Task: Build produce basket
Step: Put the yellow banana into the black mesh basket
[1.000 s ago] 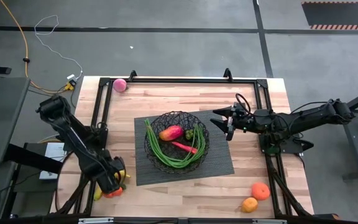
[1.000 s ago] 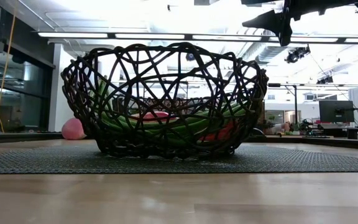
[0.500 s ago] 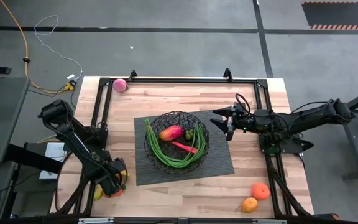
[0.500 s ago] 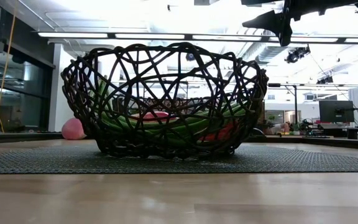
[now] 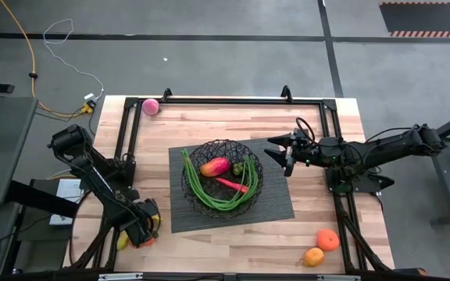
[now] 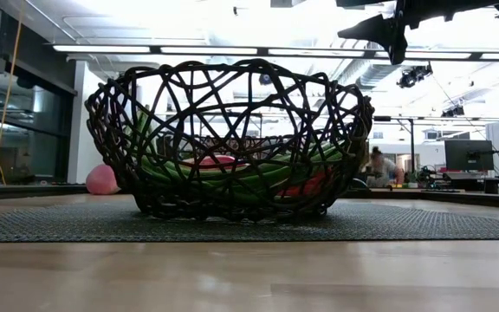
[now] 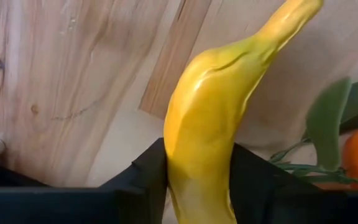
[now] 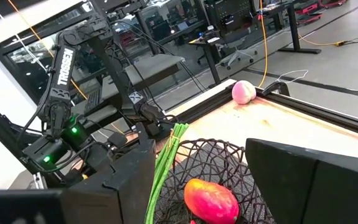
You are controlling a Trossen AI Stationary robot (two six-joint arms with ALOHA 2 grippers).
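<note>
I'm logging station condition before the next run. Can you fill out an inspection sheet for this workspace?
Surface: wooden table, dark ribbed mat under the basket.
Job's things: basket holds mango, green beans, red chili, dark green piece. Outside it: pink ball, two oranges, banana.
Clutter: nothing seen.
Grippers: left gripper at the table's near left corner, shut on the banana; right gripper open, beside the basket.
Cables: yellow cable and white cable on the floor.
Surroundings: person at a far desk.
</note>
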